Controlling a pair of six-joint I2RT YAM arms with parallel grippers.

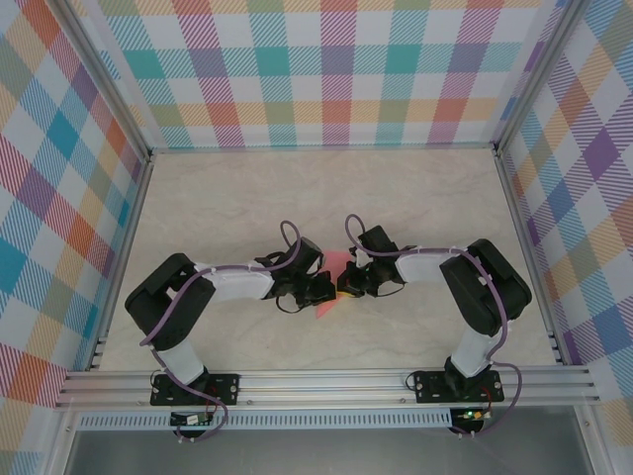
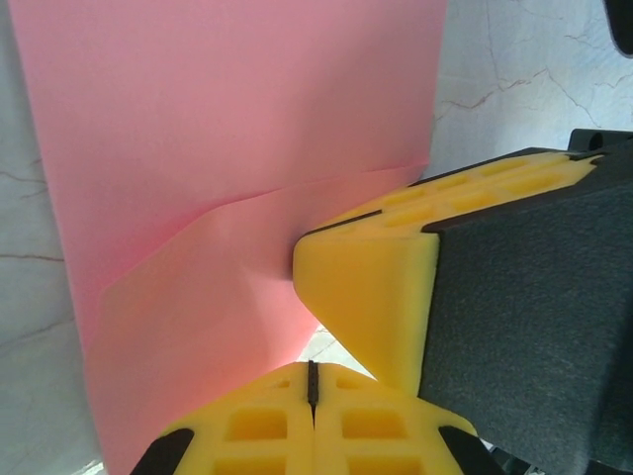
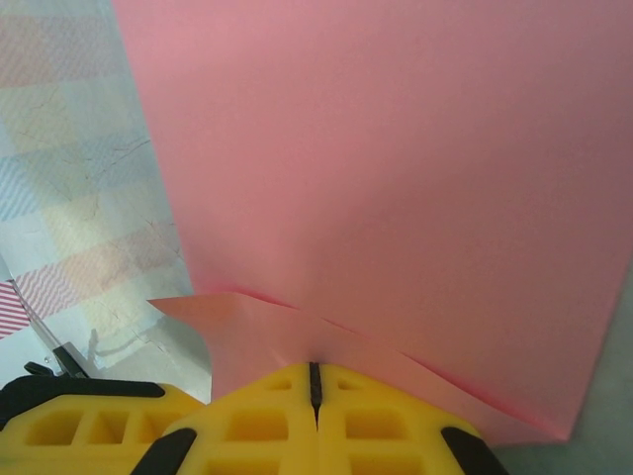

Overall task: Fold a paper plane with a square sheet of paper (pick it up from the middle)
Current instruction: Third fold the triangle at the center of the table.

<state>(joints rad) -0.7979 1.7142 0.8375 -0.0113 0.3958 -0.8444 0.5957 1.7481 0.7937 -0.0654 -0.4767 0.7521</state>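
Paper: the square sheet of paper (image 1: 334, 267) stands over the middle of the worktop (image 1: 247, 198), nearer its front edge than its back. I read the left pincer (image 2: 312, 388) as clamped tight on the sheet, fingers meeting. The right pincer (image 3: 315, 381) is likewise closed on it, over the same mid-worktop spot. A fold ridge crosses the sheet by both grips.
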